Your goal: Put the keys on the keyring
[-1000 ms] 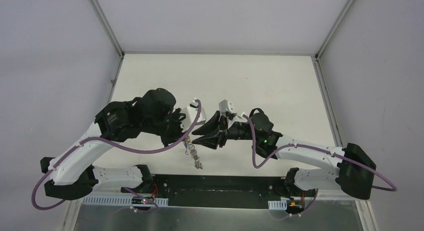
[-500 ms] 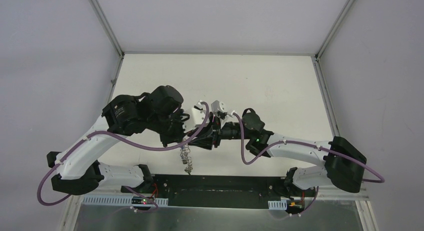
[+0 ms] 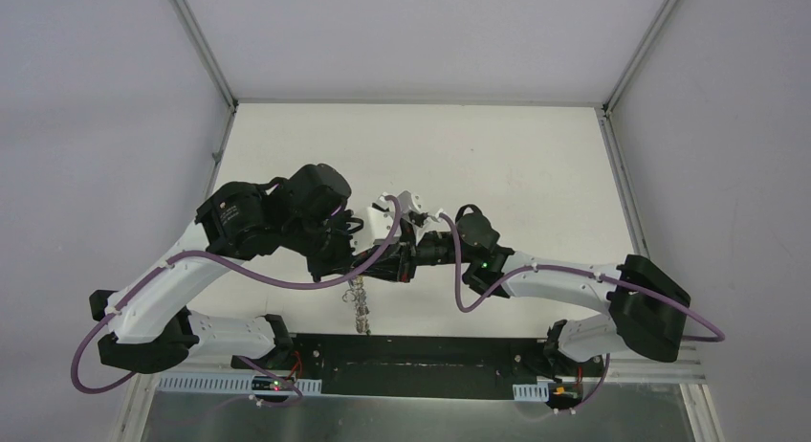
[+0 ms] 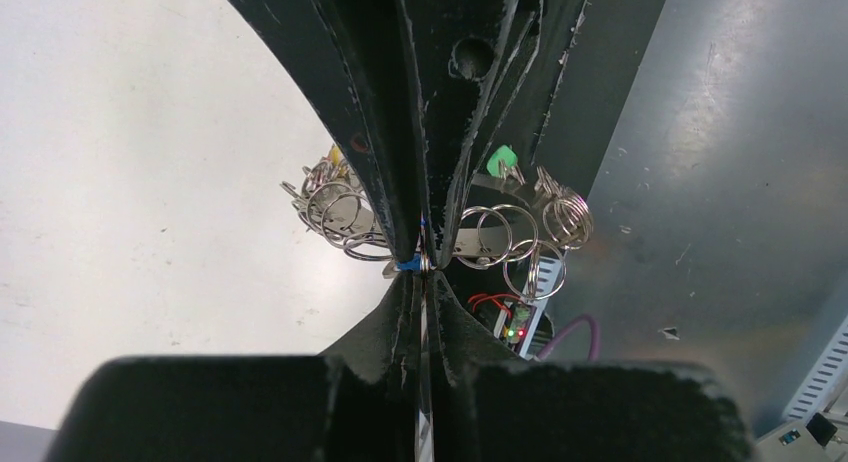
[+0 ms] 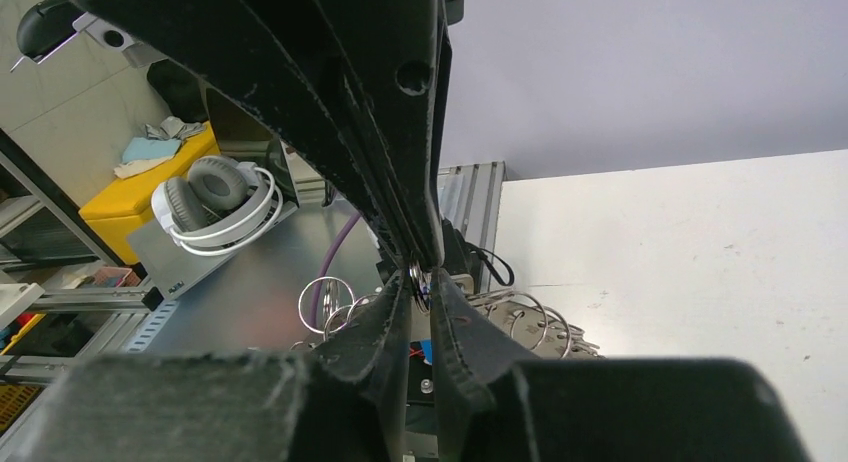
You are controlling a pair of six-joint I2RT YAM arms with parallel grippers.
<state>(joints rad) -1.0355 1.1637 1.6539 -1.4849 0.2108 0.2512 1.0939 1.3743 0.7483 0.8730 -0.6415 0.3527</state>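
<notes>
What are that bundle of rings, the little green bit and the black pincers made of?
Keyring: shiny silvery wire loops, evidently metal. Green key head: solid even colour, probably plastic. Left gripper's fingers: dull black, scuffed pale; likely hard plastic, uncertain.

Both arms are folding inward, elbows out, wrists meeting mid-way in front of the bases. Left arm [image 3: 163, 279] is angling its gripper to the right; right arm [image 3: 564, 284] is lying low and pointing its gripper left. Left gripper [image 3: 368, 263] and right gripper [image 3: 383, 268] are sitting tip to tip, head-on. Left fingers [image 4: 392, 317] are pressing fully together, pinching the keyring [image 3: 361, 303]. Right fingers [image 5: 388, 327] are converging onto one of its loops, tips nearly touching.
</notes>
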